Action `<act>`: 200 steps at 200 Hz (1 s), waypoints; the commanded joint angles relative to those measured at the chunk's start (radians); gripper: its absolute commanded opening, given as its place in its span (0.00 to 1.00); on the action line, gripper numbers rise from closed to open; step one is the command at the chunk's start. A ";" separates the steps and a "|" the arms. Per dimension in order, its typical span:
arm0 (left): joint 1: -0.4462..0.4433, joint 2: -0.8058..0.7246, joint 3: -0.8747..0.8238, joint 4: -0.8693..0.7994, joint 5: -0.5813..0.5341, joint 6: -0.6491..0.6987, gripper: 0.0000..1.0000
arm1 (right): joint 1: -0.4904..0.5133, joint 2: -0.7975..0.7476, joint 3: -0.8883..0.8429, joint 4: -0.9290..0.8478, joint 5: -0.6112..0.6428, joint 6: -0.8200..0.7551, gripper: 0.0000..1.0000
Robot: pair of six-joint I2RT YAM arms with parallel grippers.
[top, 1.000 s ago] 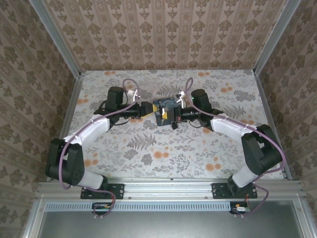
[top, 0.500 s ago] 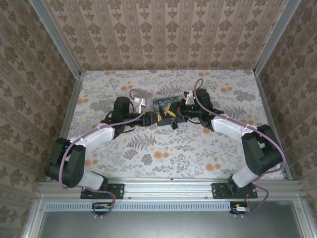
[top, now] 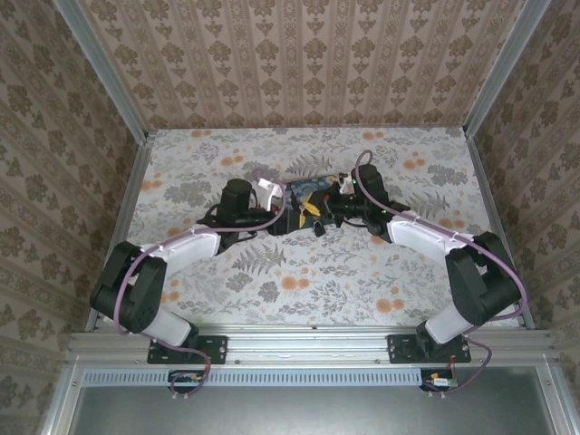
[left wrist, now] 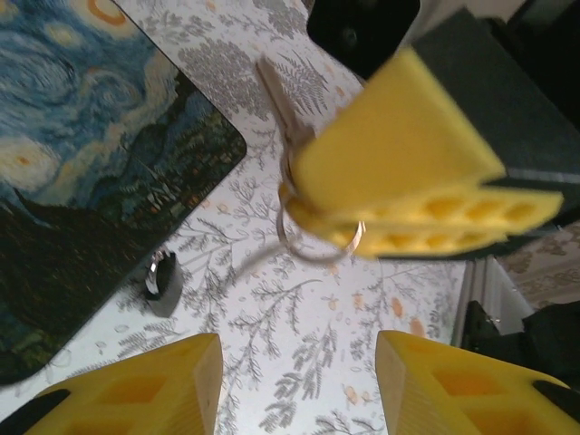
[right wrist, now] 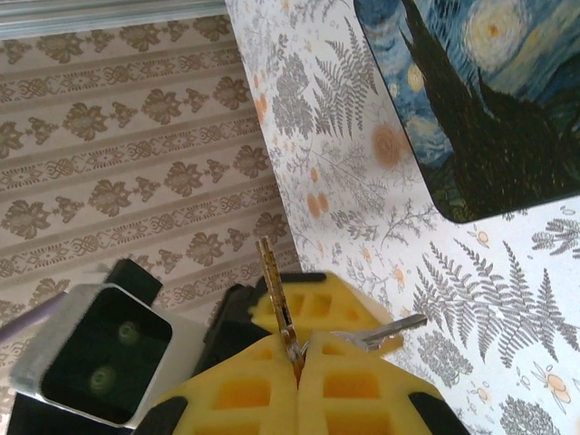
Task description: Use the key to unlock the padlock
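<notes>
My right gripper point(right wrist: 297, 349) is shut on the key point(right wrist: 272, 285), whose blade sticks up out of the yellow pads. A second key point(right wrist: 388, 333) on the same ring pokes out sideways. In the left wrist view the right gripper's fingers point(left wrist: 399, 172) hang above the table with the key ring point(left wrist: 317, 243) below them. The padlock point(left wrist: 161, 275) is a tiny dark piece lying on the table beside the swirl-painted mat point(left wrist: 82, 181). My left gripper point(left wrist: 299, 367) is open over bare table, facing the right one. From above, both grippers point(top: 292, 218) point(top: 323, 210) meet in front of the mat, with the padlock point(top: 319, 229) just below.
The blue-and-yellow mat point(top: 304, 189) lies flat at the table's middle, just behind the grippers. Patterned walls close the table at the back and sides. The floral tabletop point(top: 299, 281) stretches between the grippers and the arm bases.
My left arm has moved a little right and toward the arm bases, bringing its gripper close to the right one. The right gripper has shifted back a little with the key. The mat has not moved.
</notes>
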 commanded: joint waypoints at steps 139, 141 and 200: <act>-0.009 0.066 0.034 0.118 0.076 0.092 0.36 | 0.035 -0.038 0.048 -0.053 0.019 0.088 0.00; -0.009 0.066 0.035 0.117 0.078 0.091 0.35 | 0.034 -0.038 0.047 -0.052 0.021 0.088 0.00; -0.007 0.062 0.009 0.125 0.112 0.083 0.03 | 0.009 -0.038 0.034 -0.058 0.051 0.083 0.00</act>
